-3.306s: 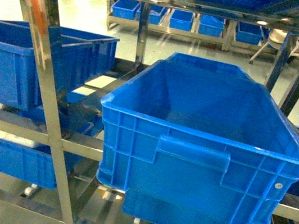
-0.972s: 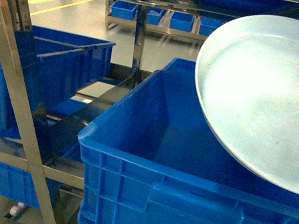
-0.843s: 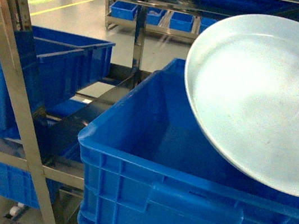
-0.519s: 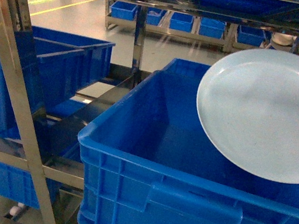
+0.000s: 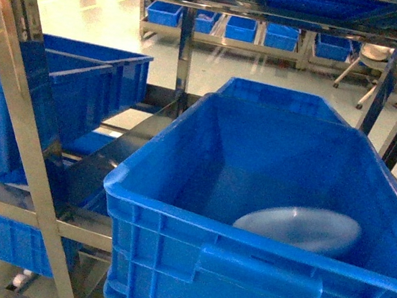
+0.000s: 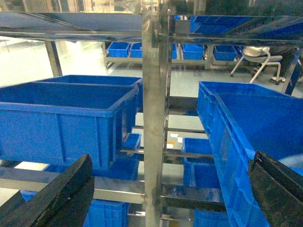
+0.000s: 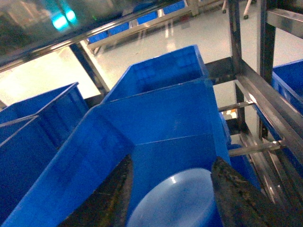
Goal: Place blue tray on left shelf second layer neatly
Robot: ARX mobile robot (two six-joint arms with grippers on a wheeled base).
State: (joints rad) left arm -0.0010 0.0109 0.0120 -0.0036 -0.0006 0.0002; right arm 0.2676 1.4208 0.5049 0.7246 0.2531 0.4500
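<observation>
Although it looks light and stiff, I judge the white plate point(image 5: 298, 227) smooth and slippery, best pinched at its low rim. It lies on the floor of the big blue crate point(image 5: 175, 198), towards the crate's near right corner. My right tool point(image 7: 173, 189) hangs above the crate, jaws spread and empty; my left tool point(image 6: 165, 189), left of the crate, is likewise spread. Half a second ago the plate was tilted in the air over the crate; now it rests inside
</observation>
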